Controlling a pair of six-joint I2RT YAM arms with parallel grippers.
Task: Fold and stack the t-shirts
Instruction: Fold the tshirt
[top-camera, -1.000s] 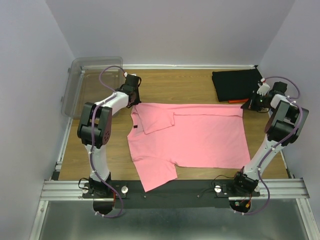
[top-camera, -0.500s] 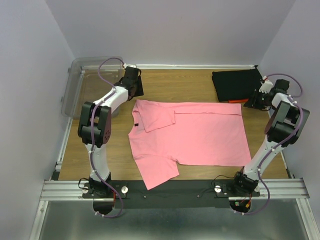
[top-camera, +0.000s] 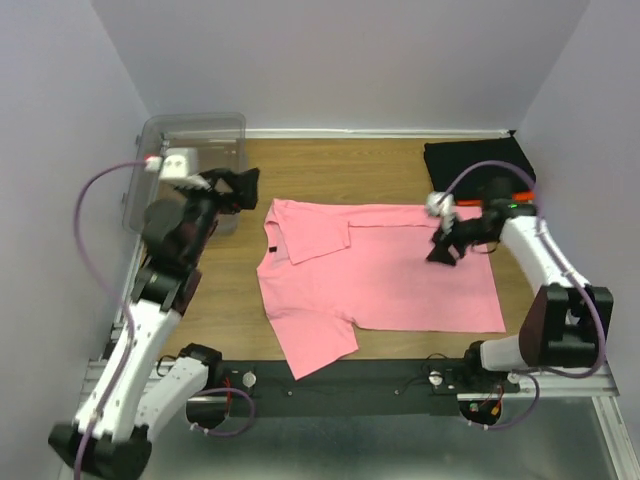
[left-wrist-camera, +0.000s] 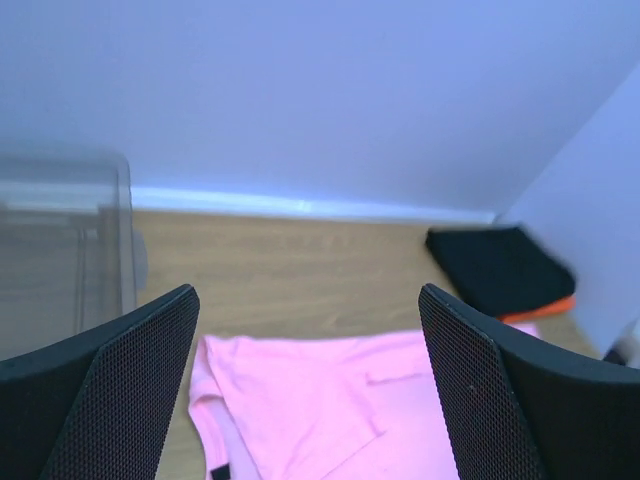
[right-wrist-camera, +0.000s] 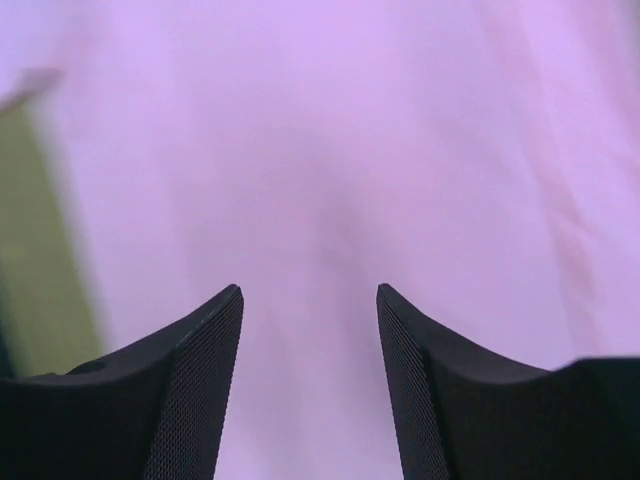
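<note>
A salmon-pink t-shirt (top-camera: 390, 275) lies spread on the wooden table, its collar and dark neck label (top-camera: 269, 250) to the left and one sleeve folded onto the body. My left gripper (top-camera: 238, 187) hangs open in the air just left of the collar, holding nothing; its wrist view looks across the table at the back wall, with the pink t-shirt (left-wrist-camera: 330, 400) low between wide-open jaws (left-wrist-camera: 308, 296). Open and empty, my right gripper (top-camera: 441, 252) hovers over the pink t-shirt's right half (right-wrist-camera: 330, 150). A black folded t-shirt (top-camera: 472, 165) rests on an orange one (top-camera: 521, 191) at the back right.
A clear plastic bin (top-camera: 190, 150) stands at the back left corner, close behind my left gripper, and shows in the left wrist view as the bin (left-wrist-camera: 60, 240). Walls close in the table on three sides. The metal rail (top-camera: 350, 375) runs along the near edge.
Both grippers have opened and let go of the pink t-shirt's far edge. The left arm drew back and up to the left. The right arm swung inward over the shirt.
</note>
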